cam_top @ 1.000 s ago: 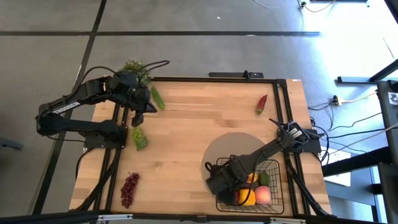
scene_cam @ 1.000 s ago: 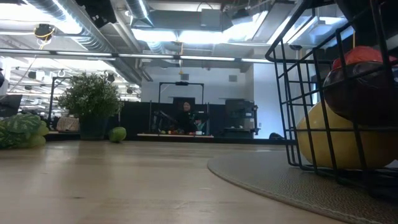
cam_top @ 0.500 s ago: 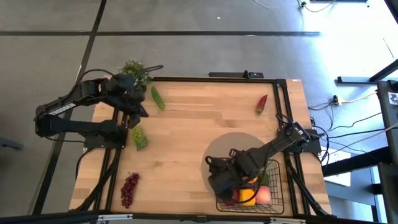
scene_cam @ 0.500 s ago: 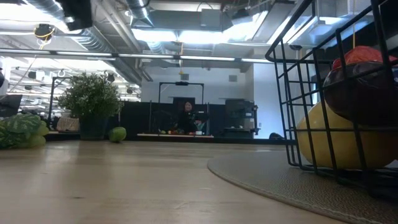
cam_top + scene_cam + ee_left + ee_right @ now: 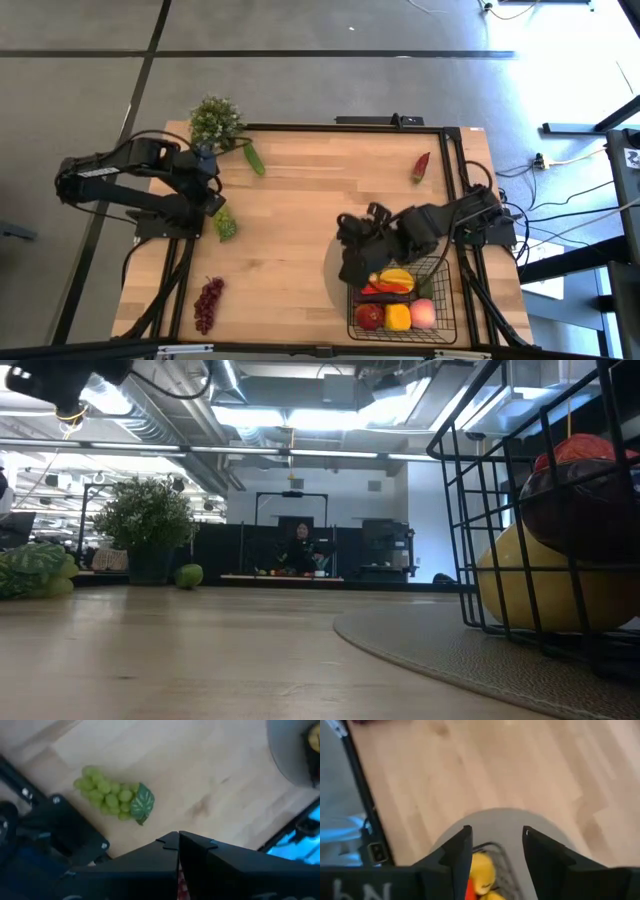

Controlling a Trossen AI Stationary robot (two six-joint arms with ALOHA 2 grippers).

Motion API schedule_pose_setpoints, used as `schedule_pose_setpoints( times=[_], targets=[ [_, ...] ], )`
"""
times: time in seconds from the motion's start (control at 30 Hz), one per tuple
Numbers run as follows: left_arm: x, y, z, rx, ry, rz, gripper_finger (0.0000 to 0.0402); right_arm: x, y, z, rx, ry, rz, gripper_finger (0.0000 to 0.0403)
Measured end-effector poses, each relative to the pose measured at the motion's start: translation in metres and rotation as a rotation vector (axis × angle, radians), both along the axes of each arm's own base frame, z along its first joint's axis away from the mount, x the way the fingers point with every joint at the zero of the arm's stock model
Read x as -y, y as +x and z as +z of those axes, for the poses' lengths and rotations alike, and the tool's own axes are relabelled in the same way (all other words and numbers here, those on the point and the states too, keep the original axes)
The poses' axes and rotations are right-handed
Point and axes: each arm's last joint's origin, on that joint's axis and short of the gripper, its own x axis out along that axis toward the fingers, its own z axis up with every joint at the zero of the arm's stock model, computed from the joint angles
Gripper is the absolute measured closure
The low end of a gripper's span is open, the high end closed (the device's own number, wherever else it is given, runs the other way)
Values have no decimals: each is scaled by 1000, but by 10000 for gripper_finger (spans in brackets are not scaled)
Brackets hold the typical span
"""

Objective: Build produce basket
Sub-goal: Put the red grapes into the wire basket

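Basket [image 5: 440, 318], lower right of the high view: several fruits loaded. Outstanding on worktop [image 5: 320, 220]: green grapes [image 5: 223, 223], purple grapes [image 5: 207, 304], cucumber [image 5: 254, 158], chili [image 5: 421, 166]. Left hand [image 5: 207, 165] closed, empty; right hand [image 5: 356, 232] parted, empty, beside basket.

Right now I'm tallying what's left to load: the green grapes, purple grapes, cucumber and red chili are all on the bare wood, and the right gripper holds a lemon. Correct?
Not quite. The right gripper is empty, its fingers apart above the basket, as the right wrist view shows. The rest stands: green grapes, purple grapes, cucumber and red chili all lie on the wood in the high view.
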Motion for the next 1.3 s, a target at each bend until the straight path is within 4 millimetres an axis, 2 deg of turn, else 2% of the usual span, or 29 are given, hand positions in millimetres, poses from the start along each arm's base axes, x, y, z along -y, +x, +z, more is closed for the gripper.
schedule_pose_setpoints(
  times=[0.13,0.23,0.4,0.87,1.0,1.3],
  targets=[
    [8,-1,-6,-36,-34,22,401,13,0,7,11,-57,43,240],
    [14,-2,-6,-38,-37,-18,401,20,2,8,2,-105,88,240],
    [17,-2,-6,-38,-13,14,401,28,5,8,-16,-161,159,240],
    [18,-1,-6,-29,22,-22,401,57,18,9,-7,-190,143,240],
    [18,-1,-6,-33,-6,-8,401,73,26,10,38,-152,57,240],
    [17,-1,-6,-27,45,-58,401,114,35,10,17,-128,14,240]
  ],
)
